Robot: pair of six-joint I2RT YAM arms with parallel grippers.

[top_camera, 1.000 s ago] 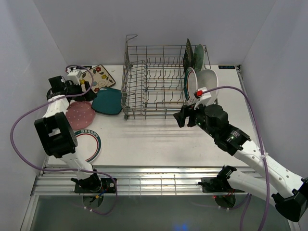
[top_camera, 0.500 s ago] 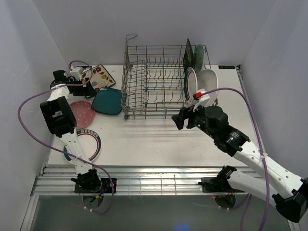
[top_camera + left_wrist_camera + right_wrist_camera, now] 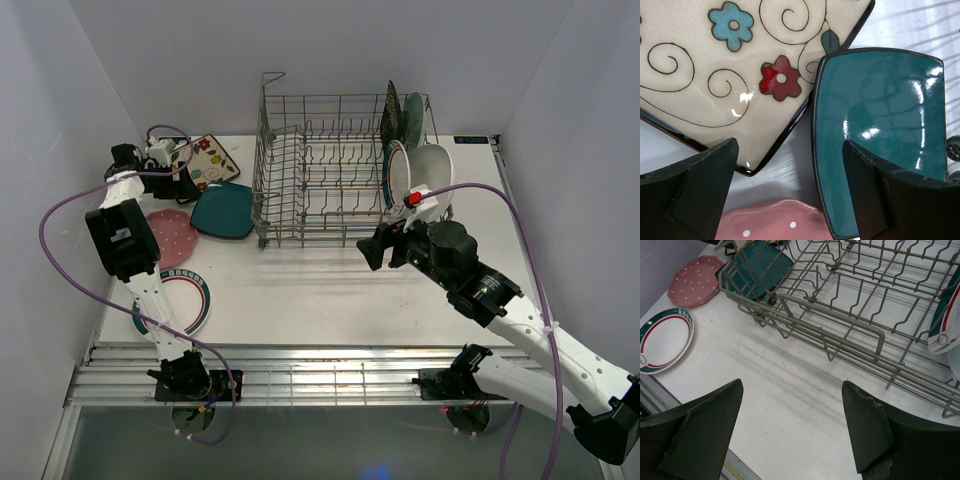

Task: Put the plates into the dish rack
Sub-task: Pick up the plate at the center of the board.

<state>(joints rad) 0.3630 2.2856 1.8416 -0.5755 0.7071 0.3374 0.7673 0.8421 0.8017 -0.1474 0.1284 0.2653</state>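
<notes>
The grey wire dish rack (image 3: 320, 170) stands at the back middle. Its right end holds a black floral square plate (image 3: 392, 115), a mint plate (image 3: 414, 118), a green-rimmed white plate (image 3: 397, 175) and a plain white plate (image 3: 433, 168), all on edge. On the table to the left lie the cream floral square plate (image 3: 210, 158), teal square plate (image 3: 224, 210), pink dotted plate (image 3: 168, 238) and a second green-rimmed plate (image 3: 178, 300). My left gripper (image 3: 184, 183) is open and empty over the gap between the cream (image 3: 715, 75), teal (image 3: 880, 125) and pink (image 3: 775, 222) plates. My right gripper (image 3: 372, 246) is open and empty in front of the rack (image 3: 850, 300).
Bare white table (image 3: 790, 390) lies under the right gripper, with the rack's front rail just beyond. The table's near edge with metal rails (image 3: 300, 375) runs in front of the arm bases. White walls close in the left, right and back sides.
The left arm's elbow has swung toward the back, and its gripper has shifted a little right over the plates. The right gripper has barely moved.
</notes>
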